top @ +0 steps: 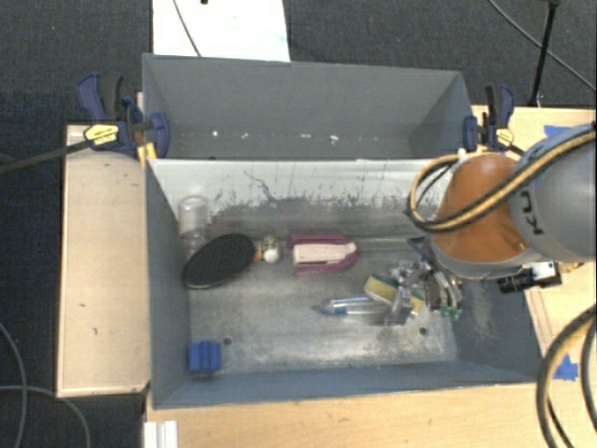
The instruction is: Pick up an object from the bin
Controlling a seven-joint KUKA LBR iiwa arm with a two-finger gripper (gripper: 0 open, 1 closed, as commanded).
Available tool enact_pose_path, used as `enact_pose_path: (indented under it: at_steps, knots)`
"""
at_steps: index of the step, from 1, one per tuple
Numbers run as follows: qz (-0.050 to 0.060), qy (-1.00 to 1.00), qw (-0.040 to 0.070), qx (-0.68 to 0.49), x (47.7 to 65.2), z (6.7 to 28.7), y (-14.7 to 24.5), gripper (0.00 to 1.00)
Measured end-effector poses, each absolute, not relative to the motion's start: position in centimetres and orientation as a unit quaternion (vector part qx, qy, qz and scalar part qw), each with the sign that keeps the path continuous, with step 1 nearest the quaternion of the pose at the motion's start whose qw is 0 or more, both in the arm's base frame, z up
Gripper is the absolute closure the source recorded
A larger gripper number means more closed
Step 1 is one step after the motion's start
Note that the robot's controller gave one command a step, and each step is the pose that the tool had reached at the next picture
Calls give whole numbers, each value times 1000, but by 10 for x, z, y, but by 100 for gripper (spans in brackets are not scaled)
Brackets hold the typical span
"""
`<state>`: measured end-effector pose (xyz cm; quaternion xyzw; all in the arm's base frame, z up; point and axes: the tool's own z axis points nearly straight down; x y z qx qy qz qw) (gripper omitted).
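My gripper point(409, 299) is low in the right part of the bin, under the orange cover. Right at its fingers lie a small yellowish block point(380, 288) and a clear pen-like tube with a blue end point(347, 307). The tube lies flat on the floor and reaches up to the fingertips. Whether the fingers are round either thing is hidden by the gripper's own metal parts.
Further left lie a purple and white stapler-like thing point(323, 254), a small white ball point(270, 251), a black oval brush point(218, 259) and a clear cup point(193, 215) at the back left. A blue block point(204, 357) sits in the front left corner.
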<state>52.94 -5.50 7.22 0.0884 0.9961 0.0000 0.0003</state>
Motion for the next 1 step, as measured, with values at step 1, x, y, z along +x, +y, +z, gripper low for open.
enact_pose_path:
  at_steps: [1]
  knots:
    - [0, 997, 7, 83, 594, 232, -50, 100]
